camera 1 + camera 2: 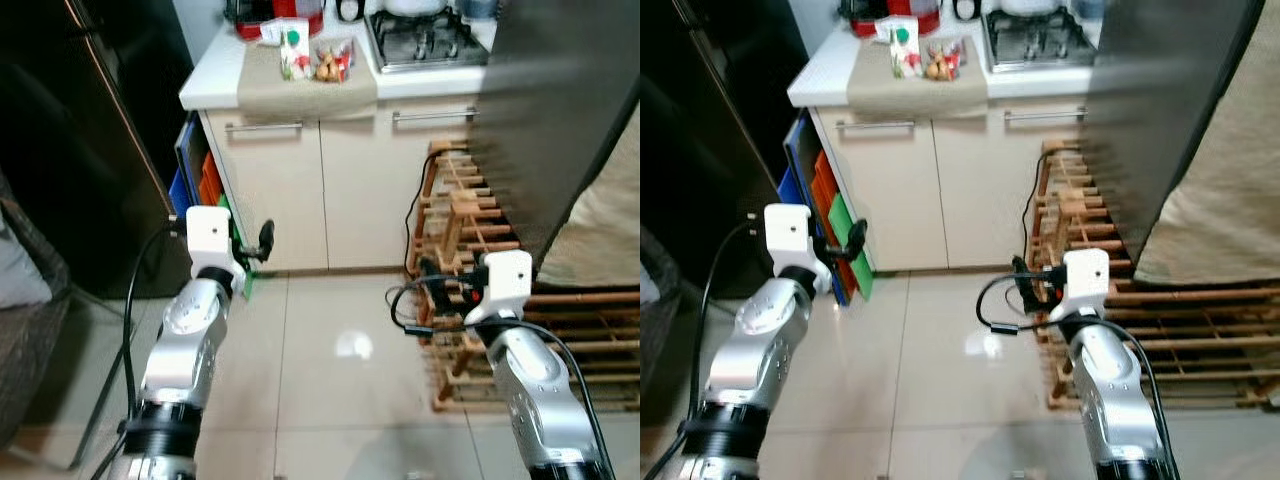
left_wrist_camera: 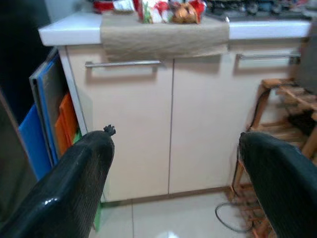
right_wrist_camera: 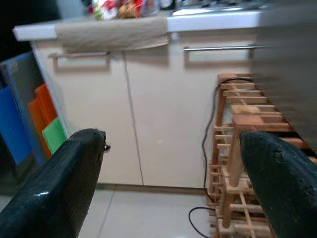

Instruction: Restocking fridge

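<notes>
- We're standing on the tiled floor [image 1: 320,380], facing the cream cabinet [image 1: 300,190] under a white worktop [image 1: 215,75]; both arms are raised ahead of us, carrying nothing.
- Left end effector [image 2: 173,163]: released, fingers spread wide, nothing between them. It's aimed at the cabinet doors, well short of them.
- Right end effector [image 3: 168,173]: also released and empty, pointed at the cabinet and the wooden rack [image 1: 480,250] beside it.
- Task items: a carton [image 1: 292,50] and a pack of groceries [image 1: 333,62] sit on a beige cloth [image 1: 305,90] at the front edge of the worktop, the cloth hanging over the edge. We judge they're staged there, still out of reach, for pickup.
- The stove [image 1: 425,38] sits further right on the worktop; a red appliance [image 1: 275,15] stands at the back edge behind the carton.
- The dark grey panel [image 1: 560,110] on our right looks like the fridge side or door; we can't tell which, and no interior is seen.
- Blue, orange and green boards [image 1: 200,175] stand on edge in the gap at the cabinet's left side.
- A cable [image 1: 410,230] trails down by the rack; snag risk for the right arm.
- Stage, as we judge it: the approach, with nothing grasped yet. Next we'd need to get closer and lift an arm to the worktop edge.
</notes>
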You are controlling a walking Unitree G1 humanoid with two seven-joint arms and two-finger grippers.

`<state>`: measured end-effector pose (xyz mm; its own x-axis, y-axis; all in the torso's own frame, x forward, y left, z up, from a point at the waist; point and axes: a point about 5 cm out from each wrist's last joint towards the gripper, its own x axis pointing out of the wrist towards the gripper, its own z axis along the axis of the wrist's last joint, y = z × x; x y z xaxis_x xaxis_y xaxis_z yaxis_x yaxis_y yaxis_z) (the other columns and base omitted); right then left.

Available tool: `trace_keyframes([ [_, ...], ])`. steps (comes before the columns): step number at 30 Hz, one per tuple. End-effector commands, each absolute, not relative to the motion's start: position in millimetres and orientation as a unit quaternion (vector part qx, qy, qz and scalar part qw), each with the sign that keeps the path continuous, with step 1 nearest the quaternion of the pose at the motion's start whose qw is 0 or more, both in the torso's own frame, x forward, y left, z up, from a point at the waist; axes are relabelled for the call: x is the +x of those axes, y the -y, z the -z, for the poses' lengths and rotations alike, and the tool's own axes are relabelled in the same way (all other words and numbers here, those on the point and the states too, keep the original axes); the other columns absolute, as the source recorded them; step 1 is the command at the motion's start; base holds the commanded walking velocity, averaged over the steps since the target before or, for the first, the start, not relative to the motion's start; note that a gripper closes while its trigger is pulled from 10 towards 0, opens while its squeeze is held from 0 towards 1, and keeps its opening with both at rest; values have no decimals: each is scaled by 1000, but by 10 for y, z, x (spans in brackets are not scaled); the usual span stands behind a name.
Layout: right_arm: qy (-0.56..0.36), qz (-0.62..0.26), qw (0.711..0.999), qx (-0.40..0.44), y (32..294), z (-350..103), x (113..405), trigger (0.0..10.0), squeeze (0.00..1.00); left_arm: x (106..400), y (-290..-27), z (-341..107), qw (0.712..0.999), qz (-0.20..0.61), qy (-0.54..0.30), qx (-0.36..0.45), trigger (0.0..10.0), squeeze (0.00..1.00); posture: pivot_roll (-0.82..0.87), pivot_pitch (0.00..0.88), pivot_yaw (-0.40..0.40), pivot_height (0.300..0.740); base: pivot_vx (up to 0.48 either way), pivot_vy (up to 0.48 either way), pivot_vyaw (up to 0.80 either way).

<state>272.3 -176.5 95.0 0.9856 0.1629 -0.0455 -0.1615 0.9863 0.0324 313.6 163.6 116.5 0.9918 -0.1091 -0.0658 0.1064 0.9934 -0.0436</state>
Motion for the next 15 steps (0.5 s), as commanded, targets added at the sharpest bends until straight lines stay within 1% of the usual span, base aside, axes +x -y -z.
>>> trace_keyframes([
  [1, -21, -64, 998, 6, 1820, -959, 2722, 10000, 0, 3155, -1585, -1212, 997, 70, -23, -27, 10000, 0, -139, 0, 102, 740, 0, 0, -781],
  [5, -14, -35, 999, 5, 1812, -941, 2670, 10000, 0, 3098, -1624, -1154, 996, 78, -29, -14, 10000, 0, -132, 0, 98, 740, 0, 0, -781],
  [10, -14, -32, 999, 2, 1765, -912, 2648, 10000, 0, 3105, -1652, -1135, 997, 74, -34, -14, 10000, 0, -127, 0, 95, 740, 0, 0, -781],
  [15, -8, -30, 999, -6, 1764, -949, 2678, 10000, 0, 3134, -1611, -1182, 996, 83, -23, -13, 10000, 0, -125, 0, 90, 740, 0, 0, -781],
])
